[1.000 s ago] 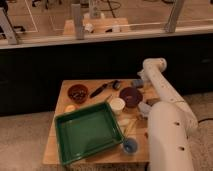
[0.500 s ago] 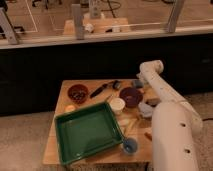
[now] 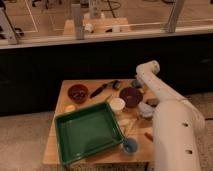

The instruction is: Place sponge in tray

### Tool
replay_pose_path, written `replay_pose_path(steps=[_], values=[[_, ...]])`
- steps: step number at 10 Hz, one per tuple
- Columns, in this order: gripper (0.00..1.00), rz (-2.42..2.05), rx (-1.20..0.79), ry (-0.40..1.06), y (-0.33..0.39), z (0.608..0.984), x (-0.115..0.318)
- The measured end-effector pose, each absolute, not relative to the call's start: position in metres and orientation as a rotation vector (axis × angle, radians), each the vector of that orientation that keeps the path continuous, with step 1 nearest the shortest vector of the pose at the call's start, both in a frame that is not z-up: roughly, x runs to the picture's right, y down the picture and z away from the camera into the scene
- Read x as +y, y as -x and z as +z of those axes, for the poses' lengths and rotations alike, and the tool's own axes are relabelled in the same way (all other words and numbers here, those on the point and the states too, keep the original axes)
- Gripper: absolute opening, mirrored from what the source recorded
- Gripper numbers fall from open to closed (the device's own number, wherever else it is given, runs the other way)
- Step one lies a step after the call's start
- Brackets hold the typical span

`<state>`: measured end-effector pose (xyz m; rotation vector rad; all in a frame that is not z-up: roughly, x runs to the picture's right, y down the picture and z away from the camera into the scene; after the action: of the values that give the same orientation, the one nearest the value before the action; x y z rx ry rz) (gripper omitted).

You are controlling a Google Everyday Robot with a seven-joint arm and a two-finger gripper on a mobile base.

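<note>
On the wooden table (image 3: pixel 56 150), a dark red bowl (image 3: pixel 78 93) stands at the back left. The green tray (image 3: pixel 64 131) fills the front left, nothing in it. Right of it come a white cup (image 3: pixel 117 104) and a maroon bowl (image 3: pixel 131 96). The gripper (image 3: pixel 136 83) hangs at the table's back right, jaws wide, holding nothing. The sponge (image 3: pixel 146 109) lies on the table right of the tray, beside the white arm (image 3: pixel 172 125).

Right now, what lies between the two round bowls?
In the camera view, a black utensil lies between the left bowl and the right bowl; the hand hangs just behind the right bowl.
</note>
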<state>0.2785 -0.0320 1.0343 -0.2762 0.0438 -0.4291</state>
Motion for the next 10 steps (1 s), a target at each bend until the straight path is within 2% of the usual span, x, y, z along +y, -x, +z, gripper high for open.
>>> replay_pose_path(steps=[2,7,9,10], values=[[0.71,-0.466,0.073,0.287,-0.2756,1.0347,-0.0292],[0.18,-0.492,0.087,0.324,-0.2679,1.0402,-0.0237],[0.03,-0.459,0.049,0.349,-0.2704,1.0399,-0.022],[0.0,-0.417,0.006,0.368,-0.2719,1.0388,-0.0217]])
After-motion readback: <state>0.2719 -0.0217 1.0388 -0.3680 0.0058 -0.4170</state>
